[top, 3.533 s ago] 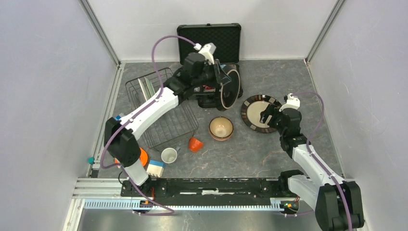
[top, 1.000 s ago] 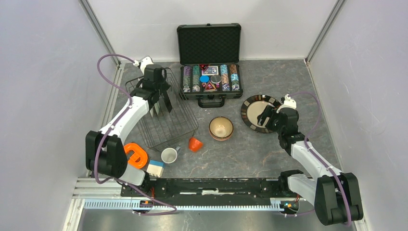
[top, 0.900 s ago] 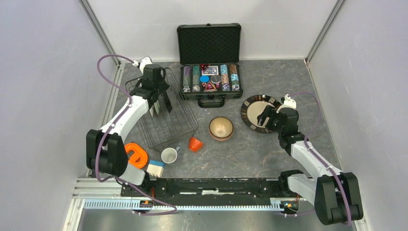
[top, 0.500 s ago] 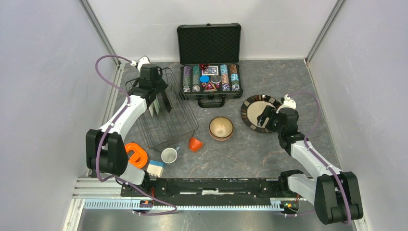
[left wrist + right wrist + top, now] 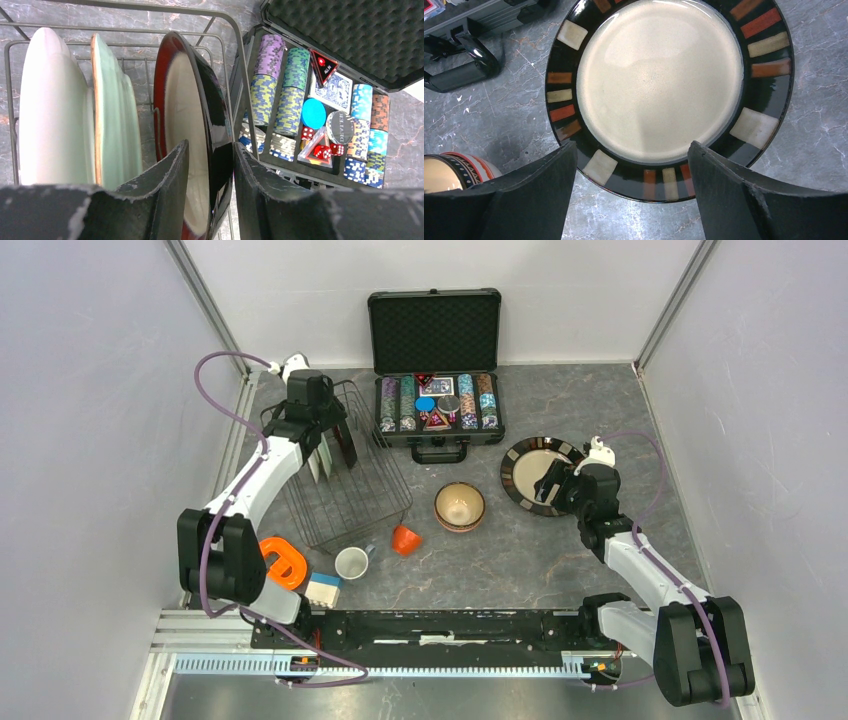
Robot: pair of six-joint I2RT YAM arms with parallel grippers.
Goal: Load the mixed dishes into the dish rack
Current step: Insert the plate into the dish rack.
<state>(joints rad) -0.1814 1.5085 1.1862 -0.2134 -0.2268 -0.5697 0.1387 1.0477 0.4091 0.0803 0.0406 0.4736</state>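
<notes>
Three plates stand on edge in the black wire dish rack (image 5: pixel 350 502): a white one (image 5: pixel 47 110), a teal one (image 5: pixel 112 125) and a dark-rimmed one (image 5: pixel 190 100). My left gripper (image 5: pixel 210 145) straddles the dark-rimmed plate's top rim, open, with a gap at the left finger. A second dark-rimmed beige plate (image 5: pixel 659 80) lies flat on the table. My right gripper (image 5: pixel 631 147) hovers open over its near rim. The tan bowl (image 5: pixel 459 506), orange cup (image 5: pixel 404 538) and white cup (image 5: pixel 351 563) sit on the table.
The open black case of poker chips (image 5: pixel 436 415) stands just right of the rack, close to my left fingers. An orange ring toy (image 5: pixel 282 562) and a white-and-blue block (image 5: pixel 323 589) lie near the left arm's base. Grey walls close in both sides.
My left jaws have widened around the dark-rimmed plate standing in the rack, and the left wrist has moved across and down to the rack. The right arm has not moved.
</notes>
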